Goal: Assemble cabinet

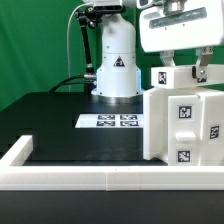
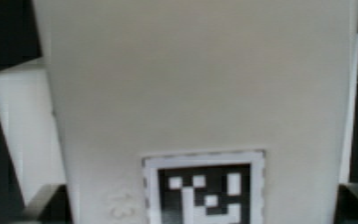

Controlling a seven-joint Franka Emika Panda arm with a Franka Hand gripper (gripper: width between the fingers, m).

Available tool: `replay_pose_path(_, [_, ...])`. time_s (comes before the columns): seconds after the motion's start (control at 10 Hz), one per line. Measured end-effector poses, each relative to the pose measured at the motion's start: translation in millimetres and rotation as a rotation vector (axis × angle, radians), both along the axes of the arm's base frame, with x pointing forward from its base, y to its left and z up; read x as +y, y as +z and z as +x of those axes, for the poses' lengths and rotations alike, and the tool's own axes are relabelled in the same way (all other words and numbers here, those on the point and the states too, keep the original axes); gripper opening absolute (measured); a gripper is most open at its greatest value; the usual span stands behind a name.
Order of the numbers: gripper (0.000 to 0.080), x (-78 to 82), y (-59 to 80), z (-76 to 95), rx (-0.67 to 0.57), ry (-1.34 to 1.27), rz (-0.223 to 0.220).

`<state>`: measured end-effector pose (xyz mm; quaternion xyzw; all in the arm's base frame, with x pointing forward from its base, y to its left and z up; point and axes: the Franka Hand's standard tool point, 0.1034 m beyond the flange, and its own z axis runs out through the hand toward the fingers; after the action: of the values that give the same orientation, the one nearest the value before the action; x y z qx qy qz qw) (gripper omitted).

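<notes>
Presently the gripper (image 1: 187, 72) is seen pinching a small white panel (image 1: 160, 76) between its fingers, directly above the cabinet body (image 1: 180, 125). That body stands at the exterior view's right, near the low white frame (image 1: 60, 178). The marker board (image 1: 110, 121) lies well apart, farther back. Whether the panel already touches the body's top cannot be told. For this step the panel should be held flat, lined up with the body's edges and lowered slowly. The grip should be loosened only once the panel is seated.
</notes>
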<state>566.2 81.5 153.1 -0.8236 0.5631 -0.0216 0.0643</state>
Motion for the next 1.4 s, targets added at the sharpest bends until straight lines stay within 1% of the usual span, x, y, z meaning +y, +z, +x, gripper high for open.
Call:
replay_pose_path(0.4, [0.0564, 8.8, -0.2, -1.2, 0.026, -0.306, 0.044])
replay_pose_path(0.5, [0.0564, 13.1, -0.2, -2.0, 0.041, -0.434, 0.065])
replay_pose_path(0.8, [0.0573, 19.3, -0.4, -2.7, 0.061, -0.574, 0.104])
replay_pose_path(0.9, [0.0733, 19.5, 0.1, -2.6, 0.058, -0.542, 0.102])
replay_pose_path(1.0, [0.0786, 20.3, 2.7, -1.8, 0.054, -0.519, 0.113])
replay_pose_path(1.1, [0.0795, 21.8, 6.2, -0.9, 0.048, -0.501, 0.119])
replay_pose_path(1.2, [0.0795, 26.0, 12.6, -2.1, 0.049, -0.472, 0.123])
replay_pose_path(1.4, [0.0796, 37.7, 36.2, -1.6, 0.056, -0.408, 0.139])
